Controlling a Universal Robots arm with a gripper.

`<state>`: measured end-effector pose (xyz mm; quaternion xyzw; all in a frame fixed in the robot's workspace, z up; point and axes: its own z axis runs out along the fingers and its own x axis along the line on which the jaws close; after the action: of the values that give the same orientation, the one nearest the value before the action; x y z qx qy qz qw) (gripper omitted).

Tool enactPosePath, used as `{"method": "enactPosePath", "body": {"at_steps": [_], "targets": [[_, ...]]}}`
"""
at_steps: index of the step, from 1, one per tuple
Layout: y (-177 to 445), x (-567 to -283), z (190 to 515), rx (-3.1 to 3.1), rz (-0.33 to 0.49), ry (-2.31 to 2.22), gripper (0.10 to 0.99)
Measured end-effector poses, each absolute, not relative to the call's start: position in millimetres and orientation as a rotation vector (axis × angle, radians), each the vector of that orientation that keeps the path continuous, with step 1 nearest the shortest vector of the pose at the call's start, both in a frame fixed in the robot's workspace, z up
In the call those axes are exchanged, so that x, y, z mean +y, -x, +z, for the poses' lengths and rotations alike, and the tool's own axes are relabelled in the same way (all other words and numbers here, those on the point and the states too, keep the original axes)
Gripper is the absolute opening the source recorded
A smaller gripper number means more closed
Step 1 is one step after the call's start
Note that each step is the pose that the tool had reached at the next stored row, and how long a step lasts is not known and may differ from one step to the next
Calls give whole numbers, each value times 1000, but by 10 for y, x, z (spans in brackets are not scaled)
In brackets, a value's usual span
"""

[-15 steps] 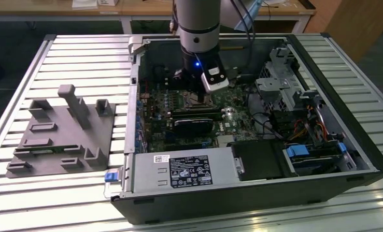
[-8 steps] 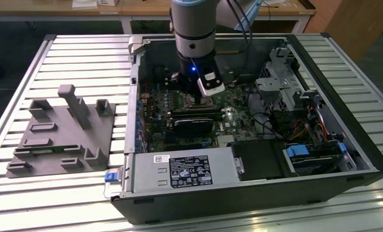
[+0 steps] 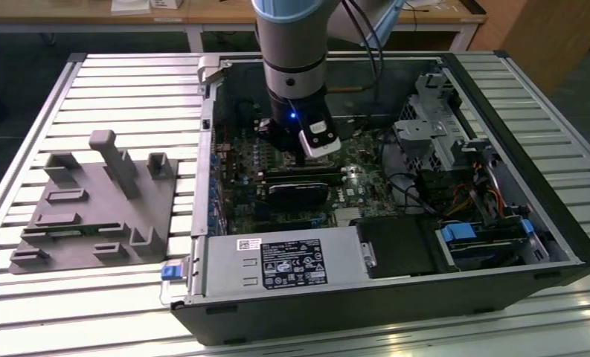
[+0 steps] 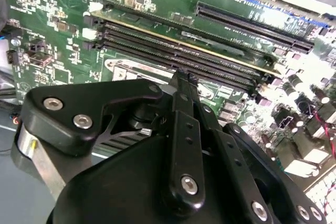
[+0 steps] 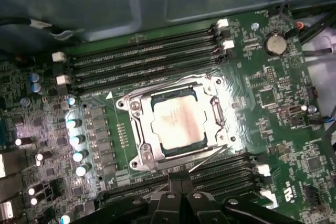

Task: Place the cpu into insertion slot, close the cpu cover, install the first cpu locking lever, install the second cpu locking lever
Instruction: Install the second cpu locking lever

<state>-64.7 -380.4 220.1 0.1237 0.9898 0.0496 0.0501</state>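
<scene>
In the first wrist view the cpu lies flat in the insertion slot, its pale metal top showing through the window of the cpu cover. The silver cover lies down over it. A thin metal lever runs along the socket side nearest my gripper, and its end angles away from the frame. My gripper hangs just beside that side, its black fingers pressed together and shut on nothing. In the exterior view my gripper reaches down into the open computer case.
Memory slots flank the socket on both sides, with a row of capacitors beside it. In the case are a black card, a labelled power supply and a drive cage. A grey fixture stands on the table at the exterior view's left.
</scene>
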Motion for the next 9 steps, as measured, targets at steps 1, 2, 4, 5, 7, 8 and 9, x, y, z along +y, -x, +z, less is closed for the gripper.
{"method": "enactPosePath", "body": {"at_steps": [1,2,4,5,7,8,9], "targets": [[648,-3805,2200,3015,162,-376,106],[648,-3805,2199,3015,173,-377,106],[648,-3804,2199,3015,174,-377,106],[648,-3804,2199,3015,175,-377,106],[648,-3806,2196,3016,176,-370,106],[649,-3807,2194,3018,177,-355,106],[650,-3806,2190,3021,178,-335,106]]}}
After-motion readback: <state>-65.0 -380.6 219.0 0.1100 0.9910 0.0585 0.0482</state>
